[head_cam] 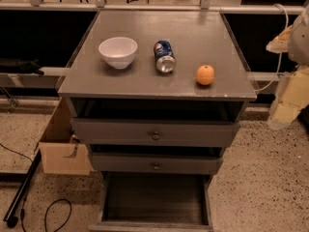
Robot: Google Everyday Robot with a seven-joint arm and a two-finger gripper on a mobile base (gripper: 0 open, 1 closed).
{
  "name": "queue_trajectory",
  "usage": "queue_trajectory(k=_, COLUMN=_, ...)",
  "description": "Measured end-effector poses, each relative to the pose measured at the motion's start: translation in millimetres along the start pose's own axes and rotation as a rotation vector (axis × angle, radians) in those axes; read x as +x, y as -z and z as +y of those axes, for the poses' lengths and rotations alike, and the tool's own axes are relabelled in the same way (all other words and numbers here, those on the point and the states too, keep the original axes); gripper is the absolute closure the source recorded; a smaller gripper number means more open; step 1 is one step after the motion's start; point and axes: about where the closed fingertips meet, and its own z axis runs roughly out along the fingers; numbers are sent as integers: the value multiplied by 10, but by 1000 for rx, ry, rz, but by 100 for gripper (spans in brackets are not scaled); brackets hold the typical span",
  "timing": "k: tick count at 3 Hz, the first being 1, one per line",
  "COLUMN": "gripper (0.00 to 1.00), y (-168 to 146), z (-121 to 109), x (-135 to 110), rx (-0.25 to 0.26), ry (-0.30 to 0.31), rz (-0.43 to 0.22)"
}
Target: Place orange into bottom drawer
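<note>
The orange (205, 75) sits on the grey cabinet top (193, 33), near its front right corner. The bottom drawer (154, 197) is pulled out below the two upper drawers, and its dark interior is bare. My gripper (286, 105) hangs at the right edge of the view, beside the cabinet's right side. It is to the right of the orange, higher, and apart from it. It holds nothing that I can see.
A white bowl (118, 51) and a blue soda can (164, 56) lying on its side sit on the cabinet top left of the orange. The two upper drawers (155, 133) stand slightly out. A cardboard box (60, 151) and cables (53, 211) lie on the floor at the left.
</note>
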Motion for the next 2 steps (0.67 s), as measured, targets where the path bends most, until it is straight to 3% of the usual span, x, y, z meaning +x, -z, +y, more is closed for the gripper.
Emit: queue_trajectory(k=2, gripper=0, y=-11, z=-12, x=30, rx=2, ry=-15, rz=-21)
